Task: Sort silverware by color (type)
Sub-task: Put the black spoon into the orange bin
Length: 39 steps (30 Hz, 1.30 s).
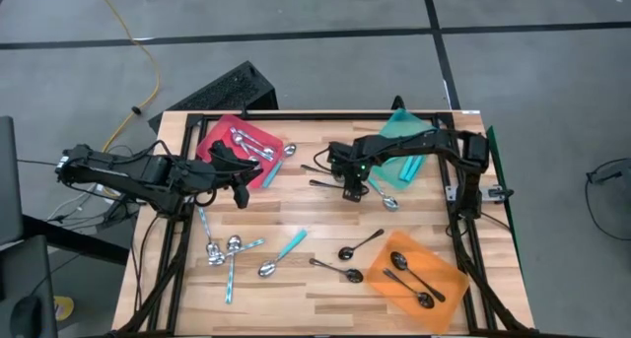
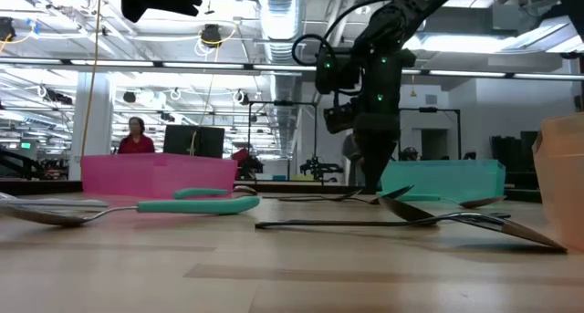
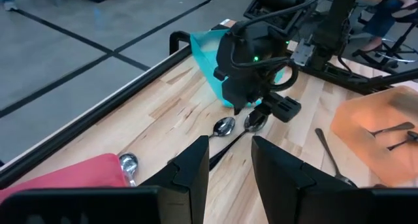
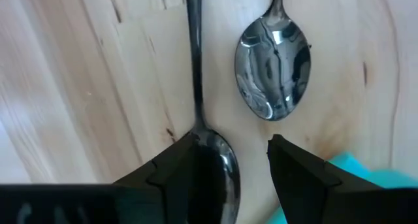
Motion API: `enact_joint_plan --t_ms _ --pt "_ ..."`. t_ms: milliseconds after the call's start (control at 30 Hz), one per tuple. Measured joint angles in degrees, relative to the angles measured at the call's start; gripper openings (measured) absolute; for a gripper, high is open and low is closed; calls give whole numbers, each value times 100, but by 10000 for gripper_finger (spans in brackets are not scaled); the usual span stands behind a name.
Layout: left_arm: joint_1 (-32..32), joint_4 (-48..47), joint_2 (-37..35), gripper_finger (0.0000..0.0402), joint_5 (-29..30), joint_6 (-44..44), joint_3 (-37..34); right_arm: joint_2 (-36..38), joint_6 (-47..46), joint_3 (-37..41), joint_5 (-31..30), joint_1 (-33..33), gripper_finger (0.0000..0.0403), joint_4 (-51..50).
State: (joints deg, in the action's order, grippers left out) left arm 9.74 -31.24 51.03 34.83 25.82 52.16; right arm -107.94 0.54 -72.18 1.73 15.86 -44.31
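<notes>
Spoons lie scattered over the wooden table in the high view. We see silver ones in the red tray at the far left corner, black ones in the orange tray near the front right corner, and a teal tray at the far right. Teal-handled spoons cluster toward the front left, and two black spoons lie beside the orange tray. The left gripper hangs just off the red tray; the right gripper sits over the table's middle, beside the teal tray.

From table height we make out a teal-handled spoon lying flat and a long dark spoon, with the right gripper pointing down close to the surface, which the overhead camera cannot tell us.

The left wrist camera shows the left gripper with fingers parted and nothing between them, and the right arm above two spoon bowls.

Only the right wrist camera gives the close detail: the right gripper stands open over a black spoon, whose bowl lies between the fingers, ungripped; a shiny black spoon bowl lies just beside it.
</notes>
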Motion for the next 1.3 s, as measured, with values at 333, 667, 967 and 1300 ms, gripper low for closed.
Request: enact_joint_plan --t_ms 333,667,967,1300 --pt "0 -61 0 100 22 -7 0 -13 44 195 294 92 211 55" --pt "-2 -63 0 100 50 -7 0 -17 -291 286 149 -193 211 1065" --pt "-2 -61 0 100 50 -2 0 -17 -307 286 73 -75 210 1183" --pt "-2 -59 0 100 50 28 0 -17 -215 286 -102 -103 210 1361"
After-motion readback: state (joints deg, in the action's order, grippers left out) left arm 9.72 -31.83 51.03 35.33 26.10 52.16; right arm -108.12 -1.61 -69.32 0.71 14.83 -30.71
